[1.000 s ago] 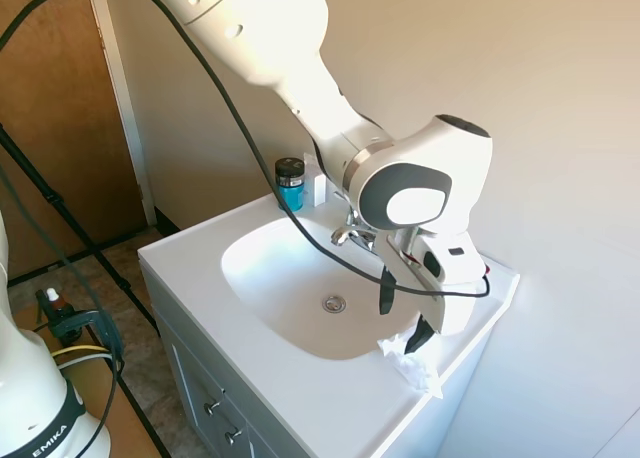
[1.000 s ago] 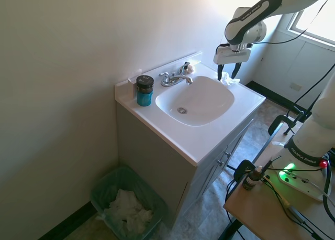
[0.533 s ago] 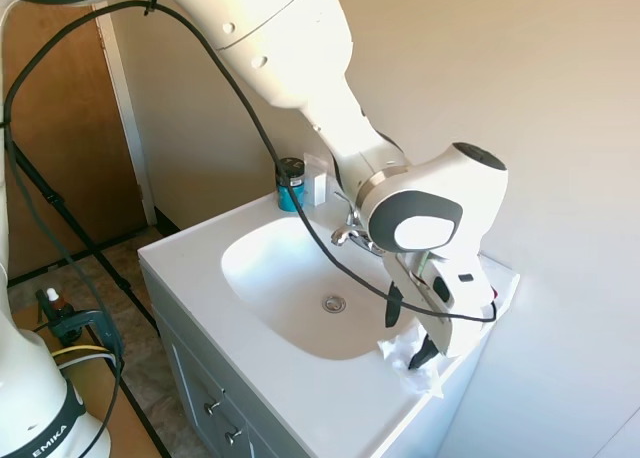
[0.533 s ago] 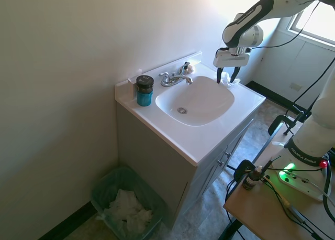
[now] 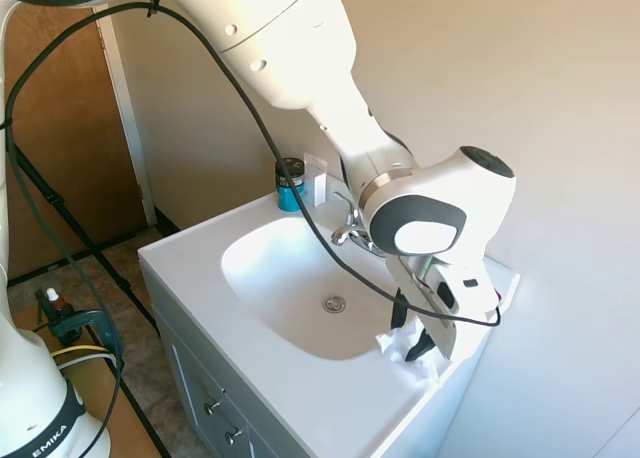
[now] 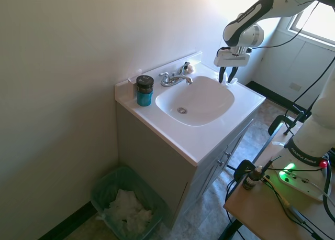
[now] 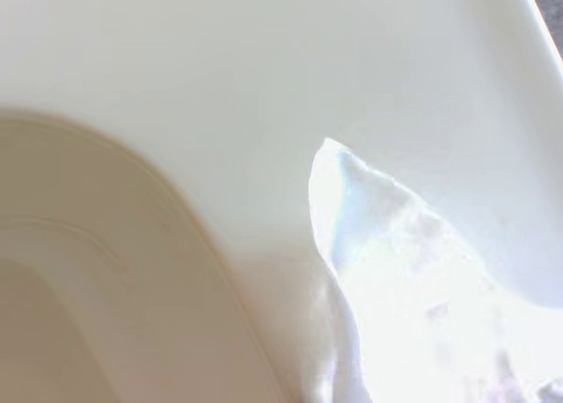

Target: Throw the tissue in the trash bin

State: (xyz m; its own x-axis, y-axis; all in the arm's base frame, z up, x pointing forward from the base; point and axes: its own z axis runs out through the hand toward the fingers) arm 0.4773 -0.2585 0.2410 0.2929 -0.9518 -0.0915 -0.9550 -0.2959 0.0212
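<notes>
A small crumpled white tissue (image 5: pixel 425 370) (image 6: pixel 231 82) lies on the white counter at the sink's corner, far from the jar. My gripper (image 5: pixel 410 330) (image 6: pixel 226 77) is down on it, fingers drawn in against the tissue from both sides. The wrist view shows the tissue (image 7: pixel 396 280) close up beside the basin's curved rim. The trash bin (image 6: pixel 104 185) stands on the floor beside the cabinet, below the jar end. It is lined with a greenish bag and holds crumpled white paper.
A chrome faucet (image 5: pixel 350 233) (image 6: pixel 172 78) sits behind the basin (image 5: pixel 290 268). A blue jar with a black lid (image 5: pixel 290 183) (image 6: pixel 144 90) and a small white card (image 5: pixel 320 183) stand by the wall. A beige lump (image 6: pixel 189 68) rests near the faucet.
The gripper dropped onto the tissue and its fingers moved closer together around it. The tissue stays on the counter.
</notes>
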